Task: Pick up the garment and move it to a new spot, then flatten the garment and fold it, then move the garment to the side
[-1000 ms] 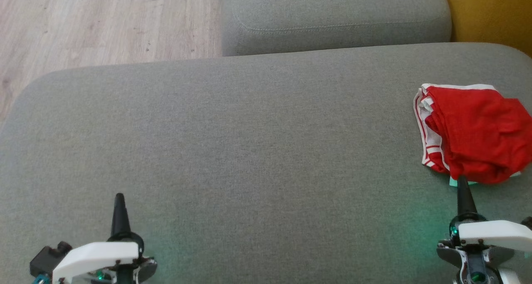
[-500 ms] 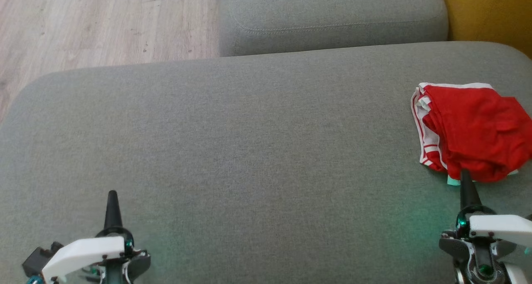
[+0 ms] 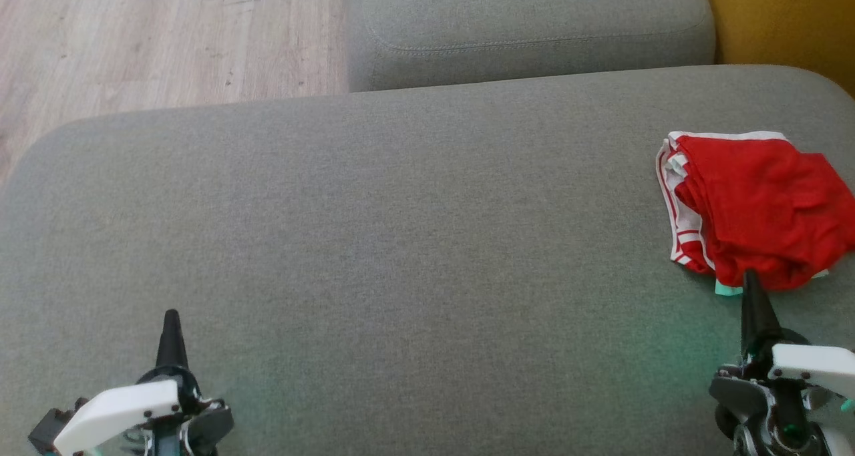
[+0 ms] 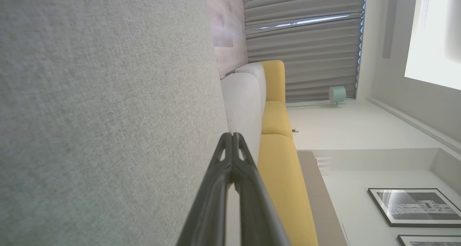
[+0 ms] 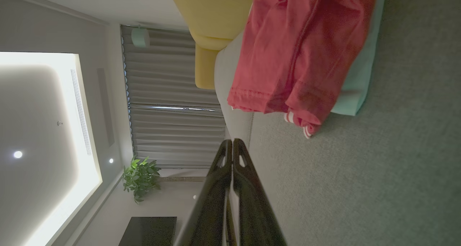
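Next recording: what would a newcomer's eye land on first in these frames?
The red garment with white-striped trim stands out at once, lying folded at the far right of the grey sofa cushion. The right end effector, shut, points at the garment's near edge. The left end effector, also shut, hangs over bare cushion at the lower left.

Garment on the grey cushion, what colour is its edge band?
Edge band of the red garment: white with red stripes; head view best.

Red garment [image 3: 761,209], white-striped trim, folded, on grey cushion [image 3: 401,242]
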You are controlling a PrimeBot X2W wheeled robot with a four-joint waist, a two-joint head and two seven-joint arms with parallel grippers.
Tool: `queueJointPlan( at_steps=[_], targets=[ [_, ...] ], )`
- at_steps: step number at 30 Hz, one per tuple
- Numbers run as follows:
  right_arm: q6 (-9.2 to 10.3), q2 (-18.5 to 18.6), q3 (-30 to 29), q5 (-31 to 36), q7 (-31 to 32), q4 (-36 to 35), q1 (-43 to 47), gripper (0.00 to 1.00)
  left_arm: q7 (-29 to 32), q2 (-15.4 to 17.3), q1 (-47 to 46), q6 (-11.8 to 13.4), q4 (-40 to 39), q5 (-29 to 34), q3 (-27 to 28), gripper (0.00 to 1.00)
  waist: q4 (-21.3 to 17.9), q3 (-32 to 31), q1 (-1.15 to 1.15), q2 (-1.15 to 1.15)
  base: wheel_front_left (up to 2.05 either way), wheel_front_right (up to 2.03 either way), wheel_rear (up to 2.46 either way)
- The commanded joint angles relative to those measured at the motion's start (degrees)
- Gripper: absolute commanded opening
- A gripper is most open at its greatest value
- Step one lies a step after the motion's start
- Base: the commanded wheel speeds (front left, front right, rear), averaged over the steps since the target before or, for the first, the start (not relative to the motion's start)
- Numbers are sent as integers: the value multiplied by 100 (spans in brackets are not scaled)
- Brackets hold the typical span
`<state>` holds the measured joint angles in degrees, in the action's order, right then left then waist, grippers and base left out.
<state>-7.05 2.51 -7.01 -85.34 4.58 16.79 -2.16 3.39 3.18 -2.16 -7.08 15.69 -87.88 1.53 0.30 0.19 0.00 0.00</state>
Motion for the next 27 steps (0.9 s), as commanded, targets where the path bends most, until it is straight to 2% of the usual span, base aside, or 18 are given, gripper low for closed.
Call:
queueJointPlan(
  at_steps=[1, 9, 27],
  targets=[
    [-42, 35, 83, -203, 70, -246, -361, 0, 49, 94, -353, -38, -173, -158, 221, 0, -5, 0, 0, 0, 0, 0, 0],
    [-44, 37, 49, -683, 191, -277, -403, 0, 176, 91, -389, -41, -171, -568, 332, 0, -30, -1, 0, 0, 0, 0, 0],
    [-44, 37, 49, -683, 191, -277, -403, 0, 202, 68, -391, -41, -170, -541, 364, 0, -30, -1, 0, 0, 0, 0, 0]
  ],
)
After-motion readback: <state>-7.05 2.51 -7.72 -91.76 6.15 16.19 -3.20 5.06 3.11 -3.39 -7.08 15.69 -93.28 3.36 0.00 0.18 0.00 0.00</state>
